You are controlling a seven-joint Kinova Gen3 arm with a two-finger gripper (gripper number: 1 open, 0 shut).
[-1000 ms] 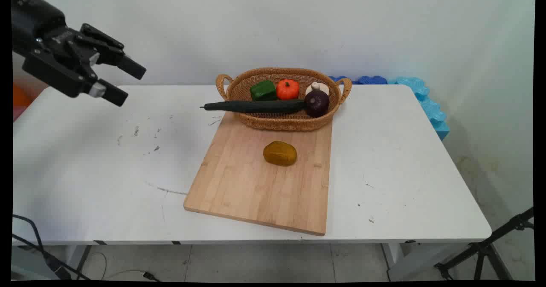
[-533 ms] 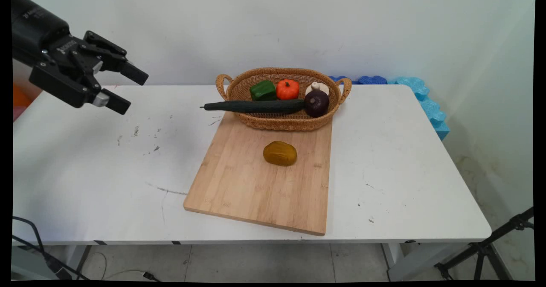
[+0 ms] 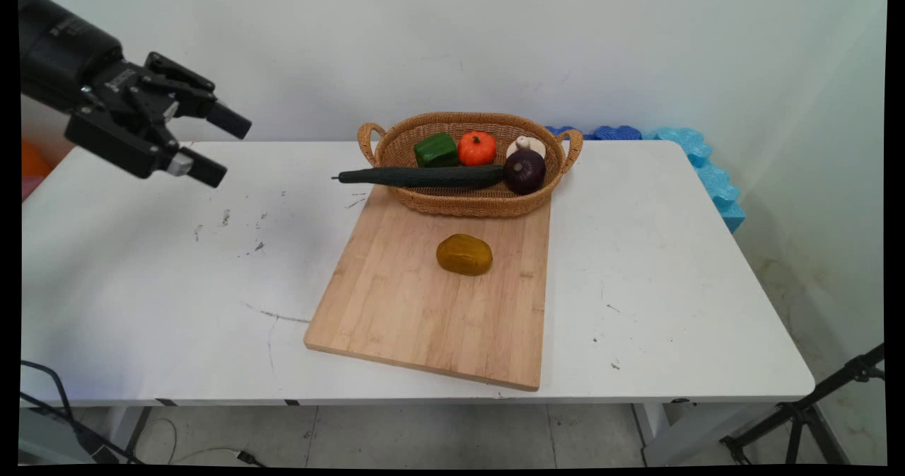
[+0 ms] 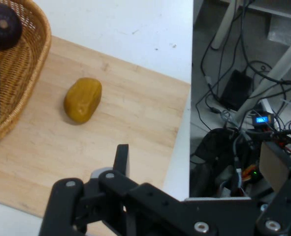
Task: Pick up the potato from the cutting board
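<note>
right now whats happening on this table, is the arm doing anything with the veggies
Nothing is being handled. The gripper hangs open and empty above the table's far left corner, well apart from everything. A yellow-brown potato lies alone on the wooden cutting board. Behind it a wicker basket rests partly on the board, holding a cucumber that pokes out over its left rim, a green pepper, a small orange pumpkin, a purple onion and a garlic bulb.

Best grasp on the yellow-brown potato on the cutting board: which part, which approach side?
Grip the potato across its short axis at the middle, coming straight down. It lies flat and alone on the cutting board, long axis roughly left-right, clear of the basket. The end effector is open, up at the table's far left.
</note>
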